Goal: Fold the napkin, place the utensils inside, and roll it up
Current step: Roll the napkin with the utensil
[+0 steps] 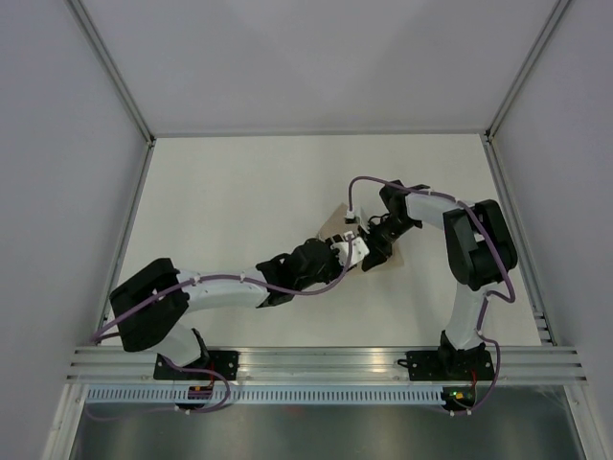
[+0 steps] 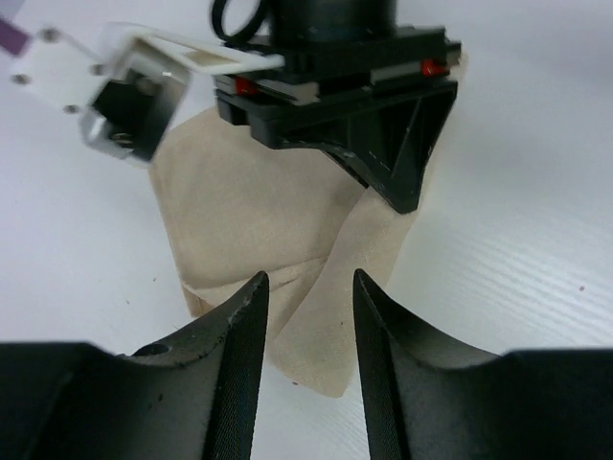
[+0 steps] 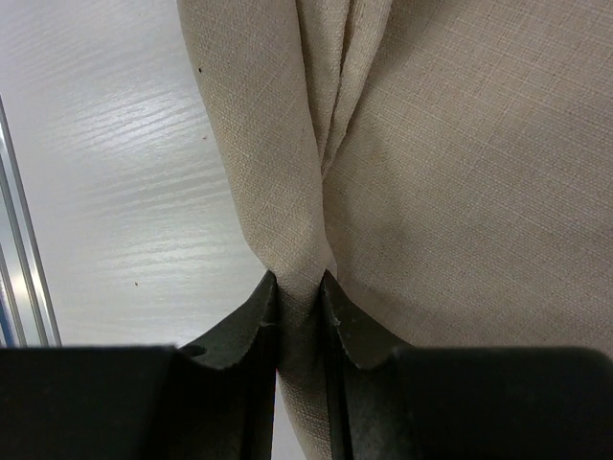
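Left wrist view: left jaws parted with nothing clamped between them, held well above the napkin point(image 2: 249, 211).
Napkin, location: middle of the desk point(image 1: 239, 192), under the spot where both arms meet. It is partly folded, with overlapping layers and a loose flap at its near corner.
Utensils: none visible in any view. Whether any lie inside the folds cannot be told.
Right wrist view: right jaws clenched on a narrow gathered pleat of the napkin, with the cloth bunched into creases beyond the pinch.
Risk, left side: if the parted jaws close here they may catch only the top layer, or graze the desk and miss the cloth, so the fold would open unevenly.
Risk, centre: the two wrists are crowded together, and a sideways move by either could knock the other.
Risk, right side: pulling on the pleat while the left side is unheld could drag the whole cloth and undo the fold, and the thin pinch might slip.
Risk, sequence: rolling now could leave the cutlery out.
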